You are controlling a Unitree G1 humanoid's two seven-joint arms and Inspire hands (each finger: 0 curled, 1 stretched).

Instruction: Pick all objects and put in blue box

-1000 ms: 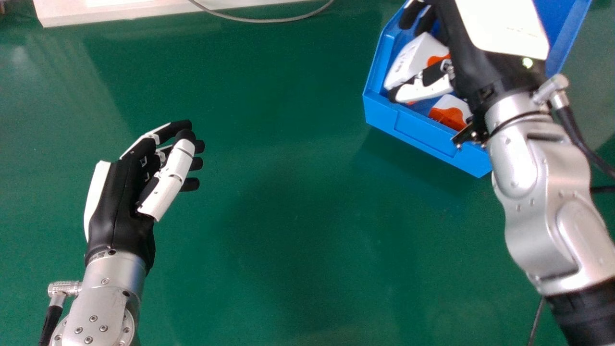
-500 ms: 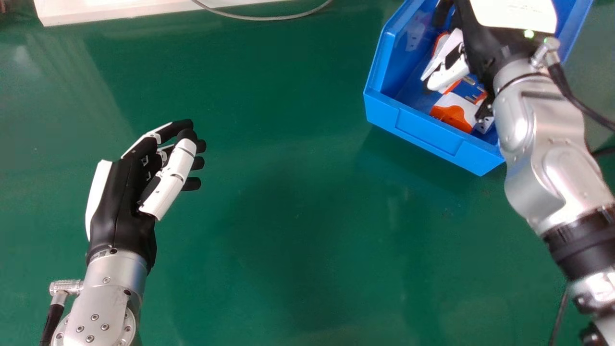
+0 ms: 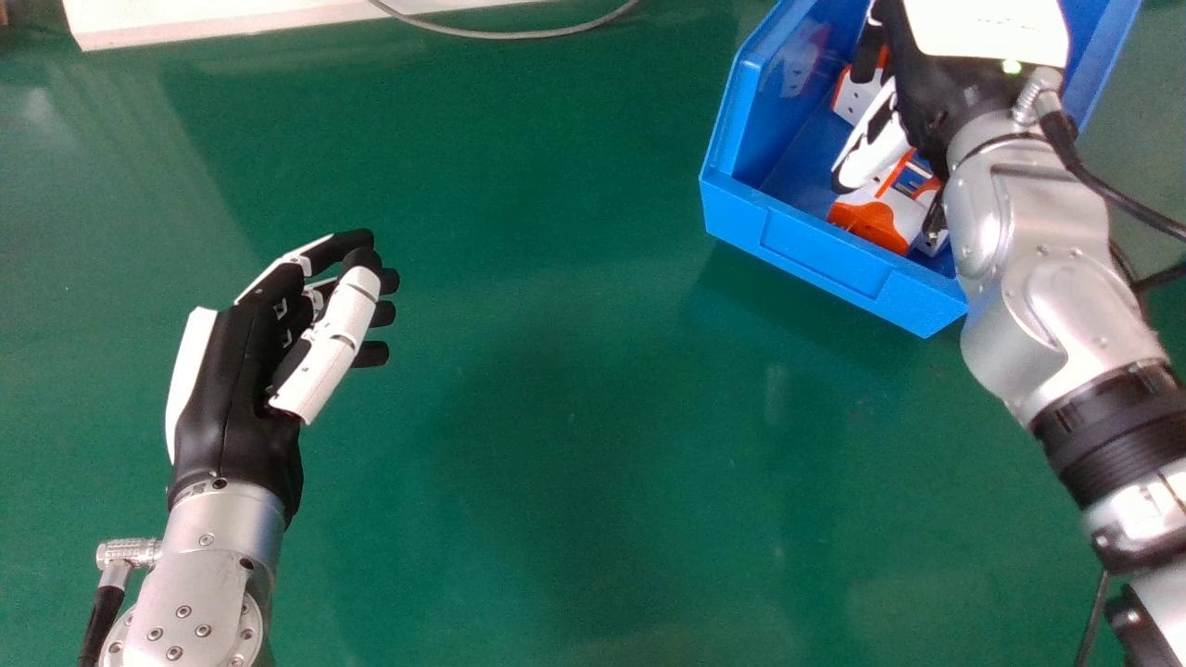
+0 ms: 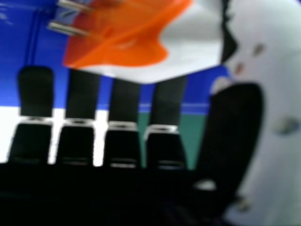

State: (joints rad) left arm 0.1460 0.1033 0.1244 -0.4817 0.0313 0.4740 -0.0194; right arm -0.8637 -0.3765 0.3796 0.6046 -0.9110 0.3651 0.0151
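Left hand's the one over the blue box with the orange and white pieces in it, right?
No, it's the right hand. The head view shows that one over the blue box, and the orange and white pieces are indeed in it.

Perhaps a lab: green tabletop [image 3: 556, 417]

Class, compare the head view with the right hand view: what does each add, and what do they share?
Head view adds: the left hand, silver forearms, a grey cable near the top.

Right hand view adds: a close row of straight fingers of the right hand.

Shared: the right hand, blue box, orange-and-white plastic, green table.
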